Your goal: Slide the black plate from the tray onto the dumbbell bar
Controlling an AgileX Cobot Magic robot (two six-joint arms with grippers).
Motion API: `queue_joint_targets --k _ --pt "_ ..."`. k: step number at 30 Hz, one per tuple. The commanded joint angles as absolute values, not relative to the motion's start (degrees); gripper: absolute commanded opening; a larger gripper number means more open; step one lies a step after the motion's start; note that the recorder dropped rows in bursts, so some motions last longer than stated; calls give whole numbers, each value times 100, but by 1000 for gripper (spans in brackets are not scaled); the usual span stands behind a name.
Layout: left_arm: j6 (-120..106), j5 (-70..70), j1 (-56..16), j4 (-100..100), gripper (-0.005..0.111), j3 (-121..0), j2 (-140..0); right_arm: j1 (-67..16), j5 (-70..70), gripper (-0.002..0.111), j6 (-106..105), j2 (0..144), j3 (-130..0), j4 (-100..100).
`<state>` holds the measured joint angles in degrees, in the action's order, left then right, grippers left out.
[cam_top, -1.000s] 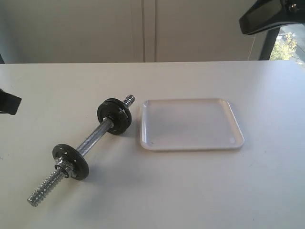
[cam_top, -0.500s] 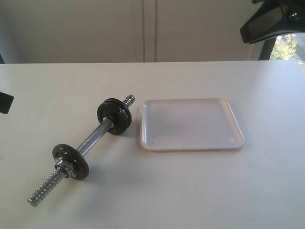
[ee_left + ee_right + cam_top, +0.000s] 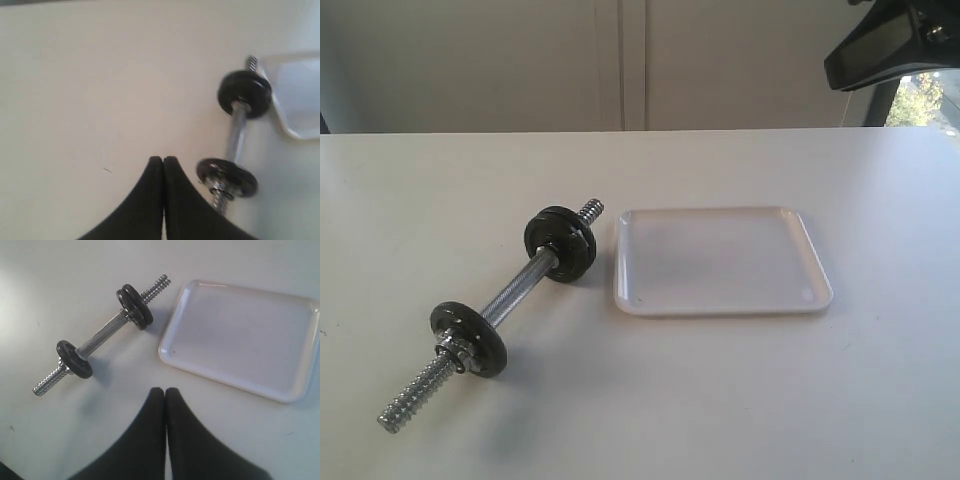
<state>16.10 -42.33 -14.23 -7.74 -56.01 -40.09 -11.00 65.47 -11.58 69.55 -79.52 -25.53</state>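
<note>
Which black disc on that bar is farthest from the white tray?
The lone black plate near the dumbbell bar's long bare threaded end; the other plates sit together beside the tray.

Pale, matte worktop (image 3: 720,400) spanning the whole foreground and running back to a light wall (image 3: 470,60). A narrow vertical strip (image 3: 633,60), bounded by two seams, divides the wall near its middle. At the far right edge, a window (image 3: 925,100) shows sunlit green foliage. A short dark scratch (image 3: 107,170) and a small dark speck (image 3: 11,428) mark the worktop surface.
</note>
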Motion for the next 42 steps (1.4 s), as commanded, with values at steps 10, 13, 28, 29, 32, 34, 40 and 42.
queue_joint_targets --k 10,13,28,29,32,34,40,42 --pt "1660 -4296 156 -1452 0 -5581 -427 -1081 6494 0 -1131 6915 -7928 -2547" --pt "1660 -4307 156 -1453 0 -5581 -273 -1081 6494 0 -1131 6915 -7928 -2547" --pt "1660 -3891 156 -981 0 -4475 0 -1081 6494 0 -1173 6915 -7928 -2545" --pt "1660 -3925 156 -875 0 -4307 0 -1081 6494 0 -1173 6915 -7928 -2545" --pt "1660 -4010 156 -557 0 -3887 0 -1081 6507 0 -1173 6915 -7928 -2545" --pt "1660 -4010 156 -521 0 -3629 0 -1081 6495 0 -1173 6915 -7928 -2545" --pt "1649 -4010 156 -454 0 -2843 0 -1081 6495 0 -1173 6915 -7928 -2545" --pt "1649 -4000 156 -405 0 -2597 0 -1081 6495 0 -1173 6915 -7928 -2545"
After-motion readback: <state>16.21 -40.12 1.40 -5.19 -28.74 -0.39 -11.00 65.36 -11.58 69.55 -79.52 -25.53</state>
